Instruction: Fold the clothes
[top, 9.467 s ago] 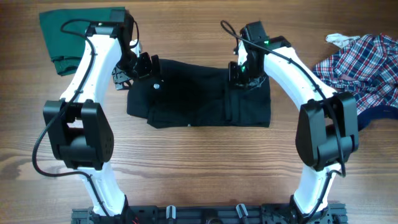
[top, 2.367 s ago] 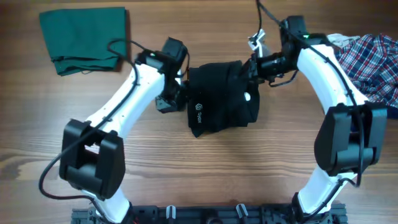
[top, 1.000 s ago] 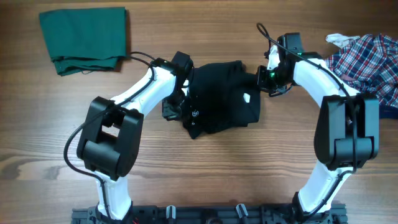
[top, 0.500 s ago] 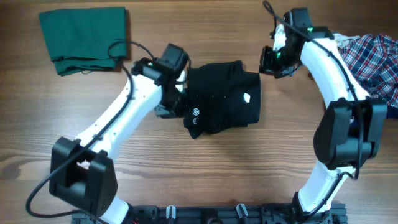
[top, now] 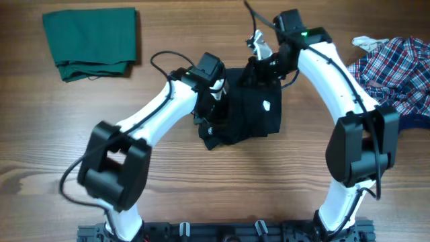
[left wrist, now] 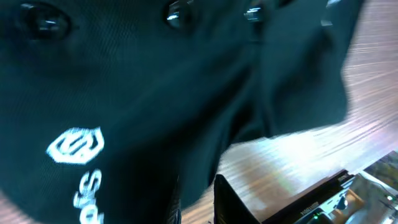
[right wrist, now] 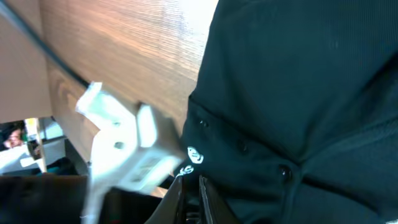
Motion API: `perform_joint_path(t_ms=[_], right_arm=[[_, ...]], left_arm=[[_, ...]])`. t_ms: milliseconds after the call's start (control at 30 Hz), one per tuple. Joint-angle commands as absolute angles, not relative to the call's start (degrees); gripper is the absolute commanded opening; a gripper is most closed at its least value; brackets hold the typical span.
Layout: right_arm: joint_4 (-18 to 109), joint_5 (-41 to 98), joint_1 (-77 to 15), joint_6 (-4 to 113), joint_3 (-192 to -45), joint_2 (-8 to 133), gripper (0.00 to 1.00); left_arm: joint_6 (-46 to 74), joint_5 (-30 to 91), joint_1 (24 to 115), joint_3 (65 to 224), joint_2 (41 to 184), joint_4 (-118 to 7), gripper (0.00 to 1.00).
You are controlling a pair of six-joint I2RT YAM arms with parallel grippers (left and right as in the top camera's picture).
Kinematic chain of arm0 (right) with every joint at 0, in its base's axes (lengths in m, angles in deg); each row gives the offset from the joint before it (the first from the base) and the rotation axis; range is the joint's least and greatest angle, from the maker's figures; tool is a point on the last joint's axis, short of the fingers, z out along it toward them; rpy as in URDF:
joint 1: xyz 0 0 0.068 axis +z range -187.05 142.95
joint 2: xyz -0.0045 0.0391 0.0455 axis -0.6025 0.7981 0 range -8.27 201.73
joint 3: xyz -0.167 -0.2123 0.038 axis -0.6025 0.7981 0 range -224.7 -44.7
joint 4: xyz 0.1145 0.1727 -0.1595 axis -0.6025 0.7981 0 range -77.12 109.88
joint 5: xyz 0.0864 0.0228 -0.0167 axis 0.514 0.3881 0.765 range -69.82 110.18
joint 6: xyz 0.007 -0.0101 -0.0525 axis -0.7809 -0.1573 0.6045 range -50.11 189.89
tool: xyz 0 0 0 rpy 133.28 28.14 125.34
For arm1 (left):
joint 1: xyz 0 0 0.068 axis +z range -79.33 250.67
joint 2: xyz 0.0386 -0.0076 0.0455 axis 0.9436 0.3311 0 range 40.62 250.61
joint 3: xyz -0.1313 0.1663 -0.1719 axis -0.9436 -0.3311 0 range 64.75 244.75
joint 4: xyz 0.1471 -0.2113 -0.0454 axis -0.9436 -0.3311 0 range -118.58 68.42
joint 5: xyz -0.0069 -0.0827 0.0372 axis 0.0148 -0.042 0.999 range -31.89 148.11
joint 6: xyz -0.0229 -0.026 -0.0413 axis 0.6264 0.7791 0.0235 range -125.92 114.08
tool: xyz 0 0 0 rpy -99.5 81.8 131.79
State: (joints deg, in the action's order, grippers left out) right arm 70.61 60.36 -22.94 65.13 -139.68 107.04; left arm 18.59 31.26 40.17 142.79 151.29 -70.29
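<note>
The shirt [top: 245, 111] lies as a rough, partly folded block on the table [top: 201, 195], directly between your two grippers, so each arm can work its own side. Its edges look uneven, so I judge the fold unfinished.

Your left gripper [top: 213, 101] hovers above the shirt's left part, probably to set that side down or let it go. From its wrist camera, black cloth fills nearly everything ahead of the fingers. The white logo [left wrist: 74, 146] lies off to their left and bare wood shows to their right. That gripper is slightly open, but you cannot tell from these views whether cloth lies between its fingers.

Your right gripper [top: 261, 67] is at the shirt's far edge by the collar, likely to square it. It is clenched, with only a sliver between the fingers. The tips hover well above the placket [right wrist: 249, 149] where cloth gives way to wood. Whether a pinch of fabric is caught there is not clear.

The green cloth [top: 91, 40] lies well left of the left gripper, and the plaid shirt [top: 390, 64] well right of the right one.
</note>
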Motion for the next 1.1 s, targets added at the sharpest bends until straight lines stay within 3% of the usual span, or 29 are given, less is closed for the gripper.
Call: perform_joint_path(t_ms=[0,267,567,833,1067], right_arm=[[68.5,57.4,-23.3,61.9,-137.7,107.6,0.1],[60.7,52.3,-23.4,59.3,-129.2,108.8,0.14],[60.0,33.9,-26.6,54.7,-128.6,112.3,0.13],[60.1,31.2,-31.4,56.0,-128.6,112.3,0.13],[60.8,29.8,-32.2,56.1,-130.5,112.3,0.2]], left_arm=[[18.5,27.7,40.0,142.3,155.9,-71.5,0.17],[18.5,33.5,40.2,142.3,157.6,-77.4,0.17],[18.3,43.5,40.3,142.3,157.6,-81.8,0.18],[16.8,50.9,40.3,142.3,157.6,-82.1,0.19],[16.8,51.1,40.0,142.4,152.2,-83.2,0.21]])
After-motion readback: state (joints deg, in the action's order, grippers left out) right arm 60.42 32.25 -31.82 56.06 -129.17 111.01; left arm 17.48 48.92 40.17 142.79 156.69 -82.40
